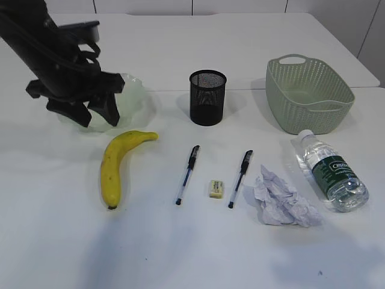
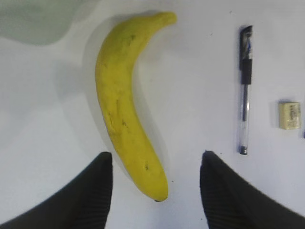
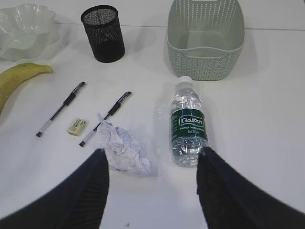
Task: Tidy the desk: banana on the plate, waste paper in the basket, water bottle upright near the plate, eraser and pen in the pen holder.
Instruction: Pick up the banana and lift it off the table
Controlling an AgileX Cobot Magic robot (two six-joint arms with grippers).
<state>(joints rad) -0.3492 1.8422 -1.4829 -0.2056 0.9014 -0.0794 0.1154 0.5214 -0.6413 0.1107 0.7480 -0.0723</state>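
Observation:
The yellow banana [image 1: 114,165] lies flat in front of the wavy glass plate [image 1: 136,90]. My left gripper [image 1: 96,117] hangs open over the plate's front. In the left wrist view the banana's [image 2: 124,105] dark-tipped end sits between the open fingers, untouched. Two pens [image 1: 187,174] [image 1: 240,179] flank the eraser [image 1: 216,188]. The waste paper [image 3: 121,148] and the lying water bottle [image 3: 189,126] rest just beyond my open right gripper [image 3: 152,151]. The pen holder [image 1: 207,99] and basket [image 1: 313,117] stand behind.
My left arm's black body [image 1: 48,54] rises over the back left corner. A seam between two white tabletops [image 1: 252,90] runs behind the pen holder and basket. The right arm does not show in the exterior view.

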